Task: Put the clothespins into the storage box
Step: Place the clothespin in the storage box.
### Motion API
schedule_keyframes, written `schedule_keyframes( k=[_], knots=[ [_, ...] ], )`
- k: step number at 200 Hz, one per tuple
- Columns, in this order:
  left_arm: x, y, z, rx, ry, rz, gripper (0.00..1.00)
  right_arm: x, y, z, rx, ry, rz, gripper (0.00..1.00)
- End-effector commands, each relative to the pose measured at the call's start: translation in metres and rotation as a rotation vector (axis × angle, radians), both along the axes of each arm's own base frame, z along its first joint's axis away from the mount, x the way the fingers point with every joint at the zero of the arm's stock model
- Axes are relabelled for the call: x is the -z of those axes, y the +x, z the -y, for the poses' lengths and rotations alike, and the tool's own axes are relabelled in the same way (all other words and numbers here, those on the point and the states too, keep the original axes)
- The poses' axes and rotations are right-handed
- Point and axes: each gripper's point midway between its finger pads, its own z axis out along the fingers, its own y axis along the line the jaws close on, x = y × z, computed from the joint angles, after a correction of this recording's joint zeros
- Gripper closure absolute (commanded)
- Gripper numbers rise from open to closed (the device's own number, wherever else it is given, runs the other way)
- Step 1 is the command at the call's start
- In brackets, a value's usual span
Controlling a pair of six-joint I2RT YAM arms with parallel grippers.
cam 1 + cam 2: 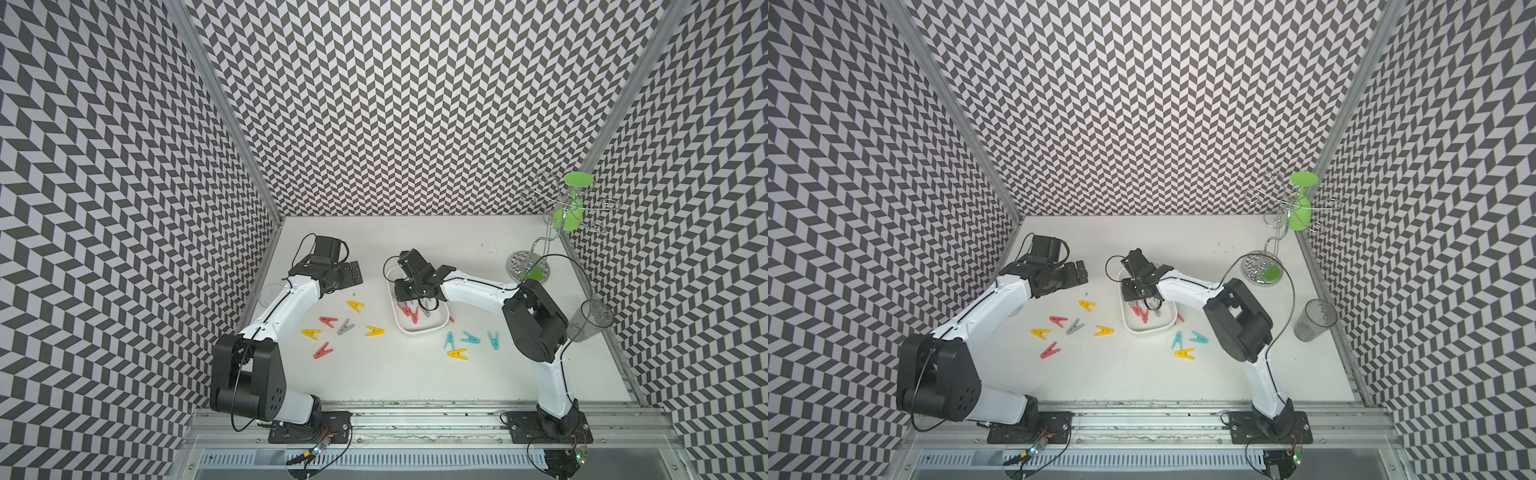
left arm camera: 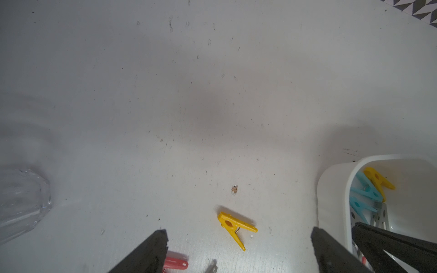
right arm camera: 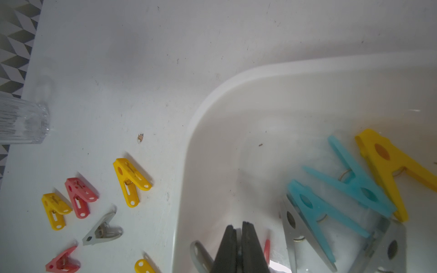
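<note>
Six clothespins (image 1: 345, 327): loose on the worktop (image 1: 374, 382), left of the box (image 1: 419, 331)
Left fingers (image 2: 146, 250): wide apart, nothing in them
Right fingers (image 3: 228, 248): clenched tight, down inside the box

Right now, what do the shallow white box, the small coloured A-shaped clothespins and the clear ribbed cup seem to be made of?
Shallow white box: likely plastic, smooth, glossy highlights.
Coloured A-shaped clothespins: moulded plastic, matte, uniform solid colours.
Clear ribbed cup: transparent, probably plastic; glass cannot be excluded.
</note>
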Motion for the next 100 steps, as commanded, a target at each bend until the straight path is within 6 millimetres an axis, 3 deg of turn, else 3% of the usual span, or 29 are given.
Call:
schedule_keyframes(
  k=[1,100],
  knots=[
    [-0.008,-0.002,-0.001,0.006,0.012,0.021,0.01,-0.004,0.018,-0.007,0.031,0.028,0.054,0.91],
    [-0.003,-0.004,-0.003,-0.001,0.01,0.013,0.01,0.014,0.031,0.002,0.039,-0.047,0.076,0.87]
  ],
)
